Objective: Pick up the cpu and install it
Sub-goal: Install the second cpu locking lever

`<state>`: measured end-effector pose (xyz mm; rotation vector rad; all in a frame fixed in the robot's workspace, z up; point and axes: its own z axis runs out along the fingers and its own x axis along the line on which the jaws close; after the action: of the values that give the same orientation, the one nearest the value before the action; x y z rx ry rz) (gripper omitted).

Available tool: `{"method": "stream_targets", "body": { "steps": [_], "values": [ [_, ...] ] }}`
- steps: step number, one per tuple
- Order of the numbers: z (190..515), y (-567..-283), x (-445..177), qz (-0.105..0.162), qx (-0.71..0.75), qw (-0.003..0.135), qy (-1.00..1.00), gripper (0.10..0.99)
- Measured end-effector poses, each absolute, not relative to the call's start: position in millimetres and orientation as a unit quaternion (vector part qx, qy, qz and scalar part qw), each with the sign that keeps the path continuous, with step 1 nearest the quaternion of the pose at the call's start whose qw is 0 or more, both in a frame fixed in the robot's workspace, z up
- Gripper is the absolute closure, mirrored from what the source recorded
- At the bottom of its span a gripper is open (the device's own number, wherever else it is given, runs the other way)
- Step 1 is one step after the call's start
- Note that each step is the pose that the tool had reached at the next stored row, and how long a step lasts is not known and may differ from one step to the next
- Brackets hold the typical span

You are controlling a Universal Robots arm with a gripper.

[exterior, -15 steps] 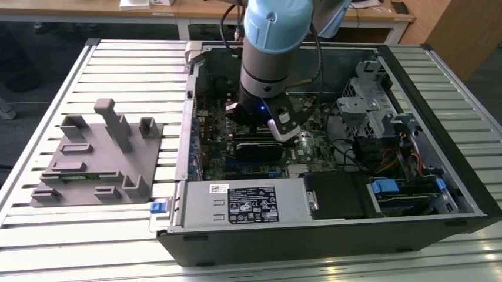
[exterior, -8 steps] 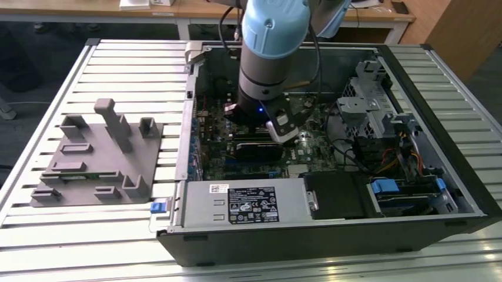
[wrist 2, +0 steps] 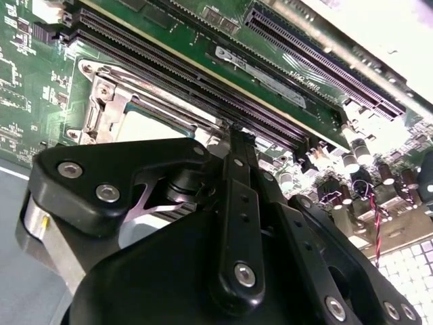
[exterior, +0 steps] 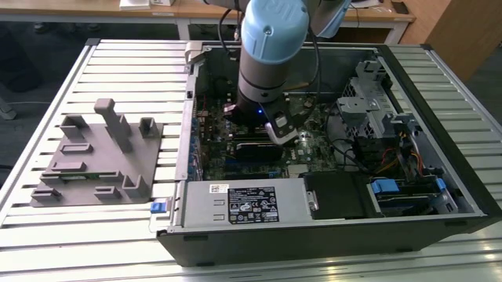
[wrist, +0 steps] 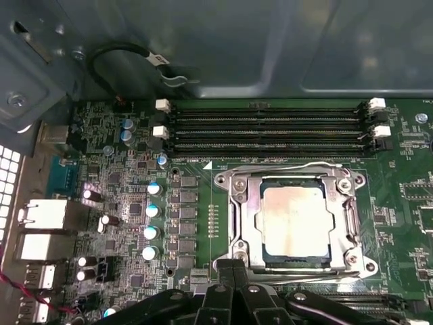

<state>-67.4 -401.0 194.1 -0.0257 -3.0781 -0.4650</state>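
Cpu (wrist: 295, 220) lies seated inside the socket frame (wrist: 245, 223), we judge; our gripper (wrist: 233, 271) hovers beside it, fingers together, empty.

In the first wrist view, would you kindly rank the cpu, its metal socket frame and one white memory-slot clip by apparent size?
Largest to smallest:
1. metal socket frame, which surrounds the chip
2. cpu
3. white memory-slot clip, far smaller

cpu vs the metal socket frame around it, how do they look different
The cpu is a flat, solid square with a pale, shiny top; the socket frame is an open silver bracket with a cut-out middle and screws at its corners. The cpu lies inside, the socket frame rings it. Both are metallic and sit on the green motherboard.
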Motion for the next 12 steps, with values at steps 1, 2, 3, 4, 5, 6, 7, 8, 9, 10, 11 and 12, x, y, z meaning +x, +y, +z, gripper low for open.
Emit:
{"method": "stream_targets", "body": {
  "steps": [1, 2, 3, 4, 5, 6, 7, 8, 9, 10, 11, 12],
  "values": [
    [193.6, -401.0, -67.5, -0.15, -0.008, 0.014, -0.989, 0.98],
    [193.1, -401.1, -67.6, -0.151, -0.008, 0.014, -0.988, 0.98],
    [192.7, -401.1, -67.9, -0.152, -0.008, 0.014, -0.988, 0.98],
    [192.4, -401.1, -68.2, -0.153, -0.008, 0.014, -0.988, 0.98],
    [192.1, -401.1, -68.6, -0.154, -0.008, 0.014, -0.988, 0.98],
    [191.9, -401.0, -69.1, -0.155, -0.008, 0.014, -0.988, 0.98],
    [191.8, -401.0, -69.8, -0.156, -0.008, 0.014, -0.988, 0.98],
    [191.7, -401.0, -70.7, -0.156, -0.008, 0.014, -0.988, 0.98],
    [191.7, -401.0, -71.3, -0.157, -0.008, 0.014, -0.988, 0.98],
    [191.6, -401.0, -71.6, -0.157, -0.008, 0.014, -0.987, 0.98],
    [191.4, -400.9, -71.6, -0.158, -0.008, 0.014, -0.987, 0.98],
    [191.3, -400.9, -71.6, -0.158, -0.008, 0.014, -0.987, 0.98]
  ]
}}
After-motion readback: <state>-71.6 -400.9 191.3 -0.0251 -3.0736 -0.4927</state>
